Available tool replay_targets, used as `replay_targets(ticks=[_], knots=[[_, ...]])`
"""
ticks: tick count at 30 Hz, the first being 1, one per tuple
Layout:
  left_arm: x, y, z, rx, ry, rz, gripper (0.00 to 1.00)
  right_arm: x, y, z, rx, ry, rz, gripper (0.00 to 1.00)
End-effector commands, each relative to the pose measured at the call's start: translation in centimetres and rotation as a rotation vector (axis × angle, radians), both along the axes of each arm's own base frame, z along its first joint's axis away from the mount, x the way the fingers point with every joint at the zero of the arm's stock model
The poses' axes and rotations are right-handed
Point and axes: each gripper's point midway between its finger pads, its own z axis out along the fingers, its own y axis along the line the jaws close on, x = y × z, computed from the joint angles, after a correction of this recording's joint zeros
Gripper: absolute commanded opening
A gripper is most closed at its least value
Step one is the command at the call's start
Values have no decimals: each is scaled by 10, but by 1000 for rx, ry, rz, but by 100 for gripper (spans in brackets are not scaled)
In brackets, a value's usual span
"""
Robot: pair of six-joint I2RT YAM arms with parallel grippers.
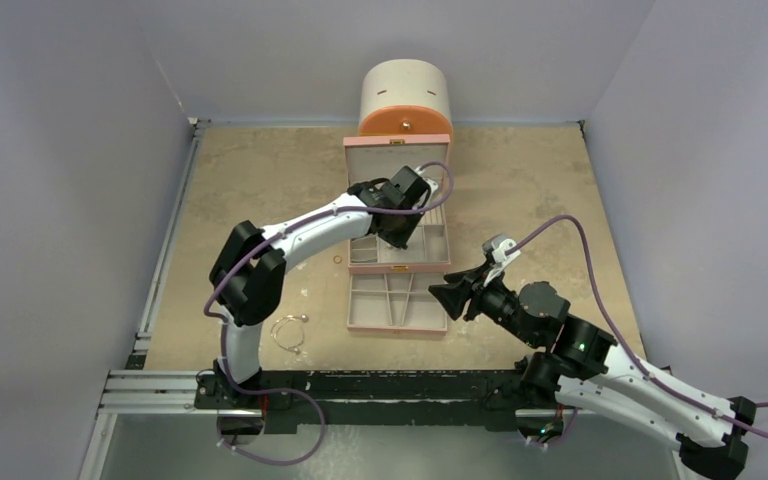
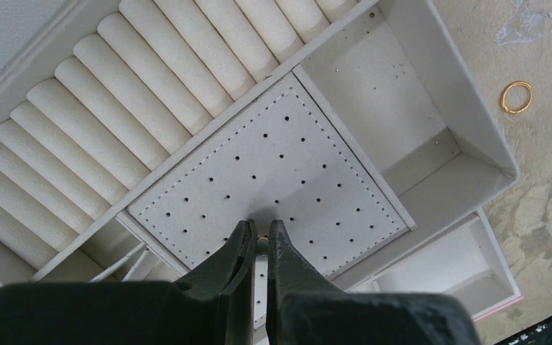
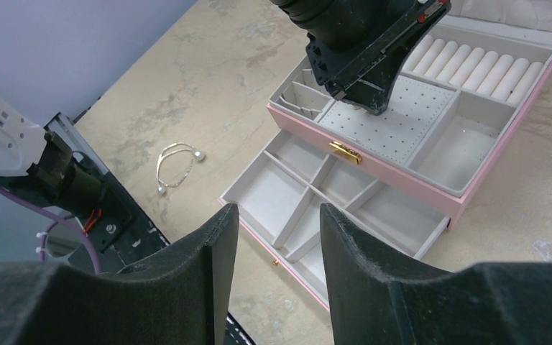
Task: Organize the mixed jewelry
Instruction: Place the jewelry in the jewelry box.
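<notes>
Reaching into the box (image 3: 395,176), your left end effector (image 2: 260,233) is pinched together, right end effector (image 3: 279,215) apart; ring (image 2: 517,96) and bangle (image 3: 175,165) lie unsorted beside the box

Beige mottled tabletop (image 1: 260,180) between 3 plain lavender-grey walls (image 1: 60,150).

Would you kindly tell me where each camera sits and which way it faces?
Top external: above and behind the bases, looking down on the table; both arms show.
Left wrist: on the left gripper, looking down into the jewelry box; its nearly closed fingers show.
Right wrist: on the right gripper, facing the open drawer; its open fingers show.
Shared: top and right wrist both see the bangle.
</notes>
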Motion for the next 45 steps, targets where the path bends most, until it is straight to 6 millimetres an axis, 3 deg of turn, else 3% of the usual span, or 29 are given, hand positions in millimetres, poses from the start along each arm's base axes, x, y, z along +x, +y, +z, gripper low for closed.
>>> replay_targets(ticks=[1, 8, 22, 36, 40, 45], knots=[[12, 0, -5, 18, -57, 33, 0, 0, 0, 11, 44, -16, -4, 50], [21, 1, 2, -13, -121, 75, 0, -1, -2, 14, 53, -19, -2, 52], [19, 3, -7, -11, -118, 88, 14, -5, -6, 16, 72, -14, -6, 57], [19, -1, 3, -62, -146, 88, 24, -6, -11, 15, 70, 0, -17, 61], [22, 0, 25, -91, -190, 99, 24, -5, -13, 13, 52, 9, -30, 61], [25, 6, 82, -182, -285, 150, 24, 4, -36, -7, -23, 76, -162, 60]])
